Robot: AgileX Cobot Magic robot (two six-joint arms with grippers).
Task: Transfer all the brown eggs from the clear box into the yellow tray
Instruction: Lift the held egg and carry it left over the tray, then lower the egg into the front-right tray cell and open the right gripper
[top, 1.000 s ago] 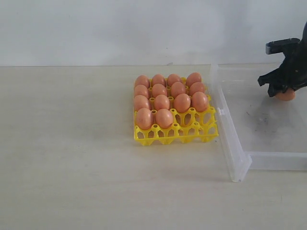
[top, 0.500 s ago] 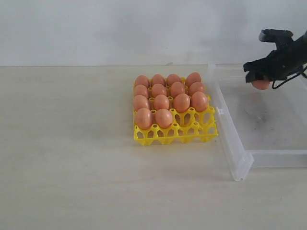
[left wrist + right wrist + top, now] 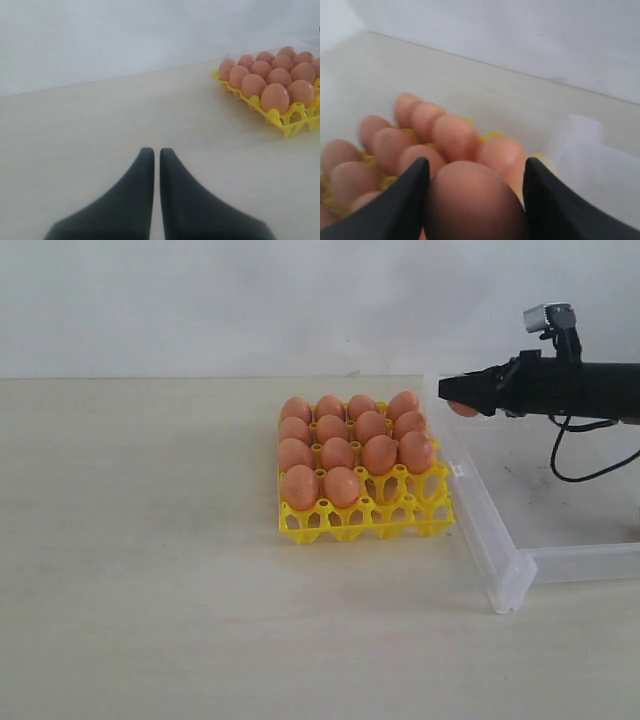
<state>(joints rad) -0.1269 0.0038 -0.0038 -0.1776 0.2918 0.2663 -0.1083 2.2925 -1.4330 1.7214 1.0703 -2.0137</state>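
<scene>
While the right pincer reaches in level from the right of the exterior view, its two dark fingers are clamped on either side of one brown egg, which hangs clear of the counter. That egg sits in the air near the far left corner of the clear box. It is just beside the far right corner of the yellow tray; it seems to be over the box's left wall, though the angle makes that hard to settle.

The tray stands on the counter just left of the box, close to its wall. Fourteen brown eggs fill its three far rows and the two left cups of the near row, and the two near right cups show only yellow grid.

The left pincer is closed on nothing, with only a thin slit between its fingertips. It is high over bare counter, well apart from the tray.
</scene>
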